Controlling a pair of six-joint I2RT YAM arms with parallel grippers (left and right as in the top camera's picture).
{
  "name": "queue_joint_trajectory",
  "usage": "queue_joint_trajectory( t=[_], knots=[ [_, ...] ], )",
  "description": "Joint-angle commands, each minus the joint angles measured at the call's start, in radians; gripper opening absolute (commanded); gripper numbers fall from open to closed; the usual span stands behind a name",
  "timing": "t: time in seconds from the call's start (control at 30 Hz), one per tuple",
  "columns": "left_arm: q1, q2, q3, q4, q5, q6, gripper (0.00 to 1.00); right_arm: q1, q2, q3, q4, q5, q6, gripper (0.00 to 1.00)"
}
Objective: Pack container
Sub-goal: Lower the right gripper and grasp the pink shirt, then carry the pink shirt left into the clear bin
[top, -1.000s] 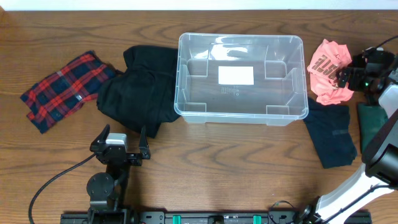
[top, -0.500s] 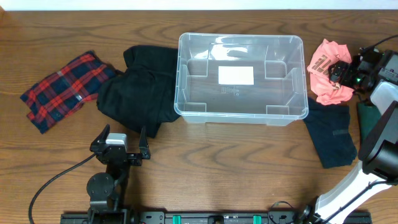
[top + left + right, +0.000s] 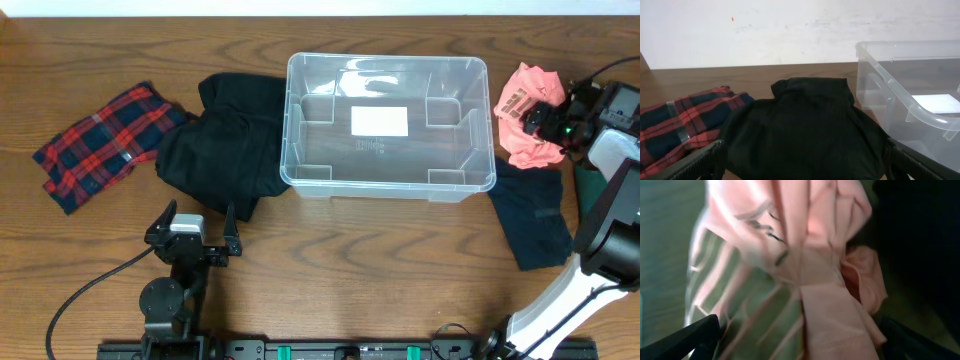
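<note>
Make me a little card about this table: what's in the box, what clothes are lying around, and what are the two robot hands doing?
box: clear plastic bin, mid-table, empty, only a white label on its base
left of it: black garment right beside it, then plaid cloth
right of it: pink shirt, dark blue garment nearer the front
left gripper: open, empty, in front of the black garment
right gripper: open, right over the pink shirt, not closed on it

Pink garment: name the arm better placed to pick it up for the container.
Right. The right gripper, open, hovers over the pink garment, filling its wrist view; the left gripper sits beyond the container, near the black garment.
</note>
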Motion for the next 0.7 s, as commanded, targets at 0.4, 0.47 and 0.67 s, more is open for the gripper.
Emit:
queue_joint_trajectory(
  t=[0.4, 0.47, 0.67],
  knots=[
    [0.003, 0.000, -0.026, -0.018, -0.001, -0.009, 0.98, 0.002, 0.010, 0.017, -0.040, 0.021, 0.013, 0.31],
    [0.003, 0.000, -0.026, -0.018, -0.001, -0.009, 0.98, 0.001, -0.024, 0.018, -0.038, 0.021, 0.002, 0.24],
    [0.003, 0.000, -0.026, -0.018, -0.001, -0.009, 0.98, 0.006, -0.194, 0.018, -0.007, 0.017, -0.013, 0.01]
  ],
)
